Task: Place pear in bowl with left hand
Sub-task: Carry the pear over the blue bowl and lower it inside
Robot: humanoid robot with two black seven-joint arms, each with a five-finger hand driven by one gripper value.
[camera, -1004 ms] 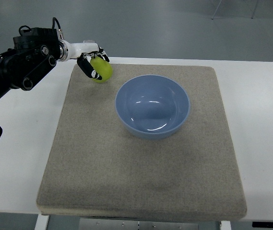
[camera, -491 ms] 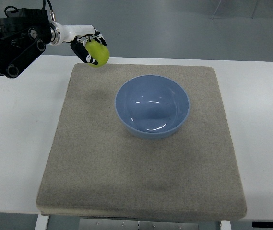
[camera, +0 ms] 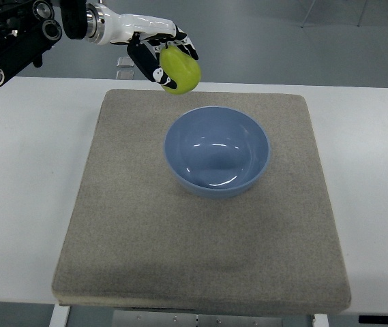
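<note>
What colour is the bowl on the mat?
Light blue bowl, plain, seen in the top view.

This looks like a robotics lab or test room. A plain white table (camera: 23,204) carries a grey felt mat (camera: 200,259) laid out as a work area, with smooth grey-green floor (camera: 262,41) beyond its far edge. Thin metal furniture legs (camera: 309,13) stand on that floor, well right of the robot's fingers (camera: 154,67).
</note>
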